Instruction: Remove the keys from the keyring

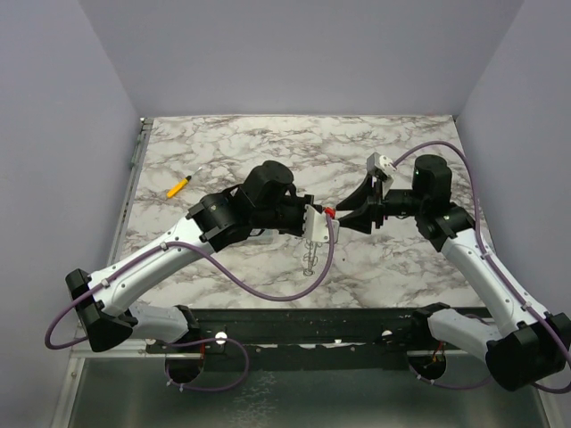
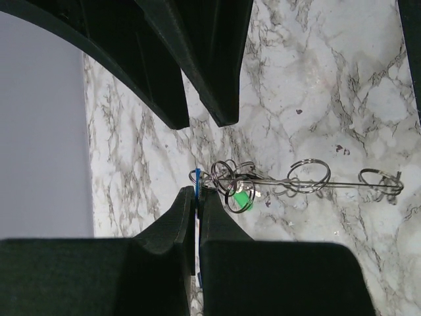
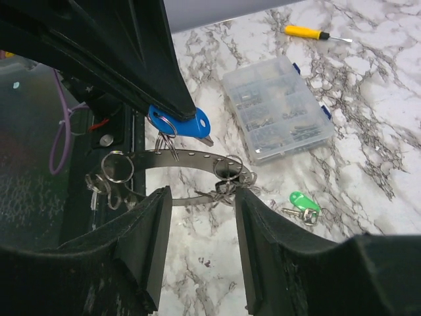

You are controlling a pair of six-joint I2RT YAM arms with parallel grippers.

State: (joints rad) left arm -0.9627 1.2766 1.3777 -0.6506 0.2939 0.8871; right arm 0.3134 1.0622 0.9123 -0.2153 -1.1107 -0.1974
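Observation:
My left gripper [image 2: 197, 194] is shut on the blue key head [image 3: 179, 123] and holds it above the table; it sits mid-table in the top view [image 1: 314, 223]. The flat grey keyring [image 3: 191, 158] hangs from that key, with small split rings and silver keys [image 3: 227, 189] on it. It shows edge-on in the left wrist view [image 2: 309, 183] and below the gripper in the top view [image 1: 310, 256]. My right gripper [image 3: 200, 243] is open, its fingers either side of the ring's near arc; it faces the left gripper [image 1: 316, 215]. The green-headed key [image 3: 303, 201] lies loose on the marble.
A clear compartment box [image 3: 276, 108] of small parts stands on the marble table [image 1: 393, 259] beyond the keyring. A yellow-handled screwdriver [image 3: 309, 32] lies further back, at the left of the top view [image 1: 180, 186]. A metal rail runs along the table's left edge.

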